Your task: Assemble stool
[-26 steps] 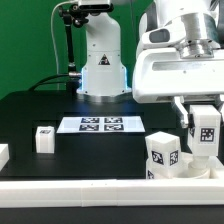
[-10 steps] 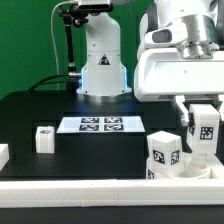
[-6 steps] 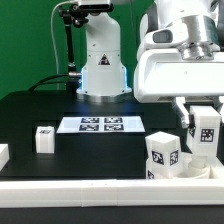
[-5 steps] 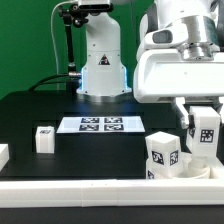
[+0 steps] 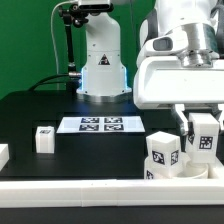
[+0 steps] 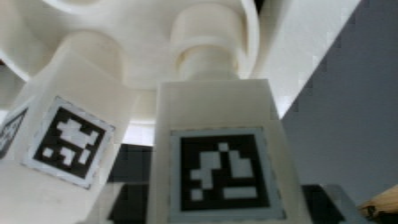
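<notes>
My gripper is shut on a white stool leg with a square tag, held upright at the exterior view's right. A second tagged leg stands just to its left on the white round seat, which is mostly hidden behind the front rail. In the wrist view the held leg fills the middle between my dark fingers, with the other leg beside it. A third loose leg stands on the black table at the left.
The marker board lies flat mid-table in front of the arm's base. A long white rail runs along the front edge. A further white part shows at the far left edge.
My gripper has moved down a little with the leg in it, closer to the seat. The other legs have not moved.
</notes>
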Tool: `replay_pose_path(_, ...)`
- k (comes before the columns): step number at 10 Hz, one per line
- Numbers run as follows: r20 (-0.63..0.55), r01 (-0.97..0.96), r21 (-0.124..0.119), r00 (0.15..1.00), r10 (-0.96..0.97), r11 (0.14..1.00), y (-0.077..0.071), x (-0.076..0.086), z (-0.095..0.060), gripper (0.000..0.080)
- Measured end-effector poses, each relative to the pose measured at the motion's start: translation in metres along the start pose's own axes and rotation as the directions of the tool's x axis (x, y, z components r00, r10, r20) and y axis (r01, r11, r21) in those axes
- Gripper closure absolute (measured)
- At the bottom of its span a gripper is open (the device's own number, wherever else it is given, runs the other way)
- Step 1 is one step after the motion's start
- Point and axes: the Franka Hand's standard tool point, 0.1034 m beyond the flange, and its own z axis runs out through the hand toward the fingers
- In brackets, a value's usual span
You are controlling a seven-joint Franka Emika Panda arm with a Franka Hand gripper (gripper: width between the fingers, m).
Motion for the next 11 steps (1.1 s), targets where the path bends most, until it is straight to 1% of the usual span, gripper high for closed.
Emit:
replay_pose_path(4, -0.001, 0.015, -0.004, 1.000, -0.015, 1.000, 0.0015, -0.0071, 0.0021, 0.0461)
replay_pose_path(7, 0.019, 0.005, -0.005, 1.000, -0.005, 1.000, 0.0003, -0.0074, 0.0023, 0.0461)
replay_pose_path(8, 0.026, 0.006, -0.005, 1.000, -0.006, 1.000, 0.0003, -0.0088, 0.0029, 0.0381)
replay_pose_path(9, 0.026, 0.007, -0.005, 1.000, -0.007, 1.000, 0.0003, -0.0089, 0.0030, 0.0215)
replay_pose_path(10, 0.026, 0.008, -0.005, 1.000, -0.008, 1.000, 0.0003, -0.0091, 0.0031, 0.0215)
replay_pose_path(11, 0.026, 0.011, -0.005, 1.000, -0.011, 1.000, 0.0007, -0.0090, 0.0031, 0.0163)
